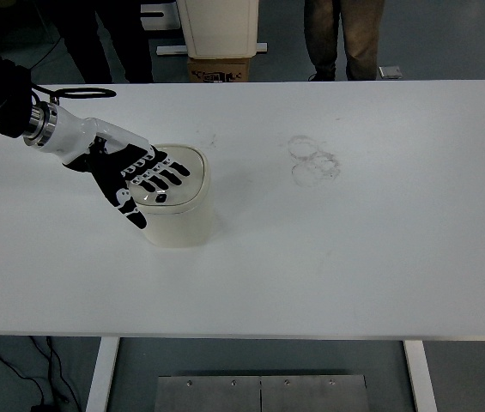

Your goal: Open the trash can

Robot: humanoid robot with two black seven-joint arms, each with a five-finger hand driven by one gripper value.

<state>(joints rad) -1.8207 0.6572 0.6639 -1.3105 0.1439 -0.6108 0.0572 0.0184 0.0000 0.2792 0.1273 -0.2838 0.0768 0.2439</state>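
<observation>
Tabletop (328, 275), white, wide and flat, fills most of the top view; near its front edge nothing stands. Further in, toward the left, is the small cream plastic trash can (178, 199) with rounded corners, upright, its lid closed. The left hand (139, 176), black fingers with white joints, lies over this lid with the fingers spread and almost flat, holding nothing. The fingertips (173, 174) seem to touch the lid, probably because it opens by a press from above; whether they already push I cannot tell. The thumb hangs over the front-left edge of the can. To the right, faint grey ring marks (315, 160) stain the surface. Beyond the far edge stand two persons' legs (345, 39) and a cardboard box (219, 69).
</observation>
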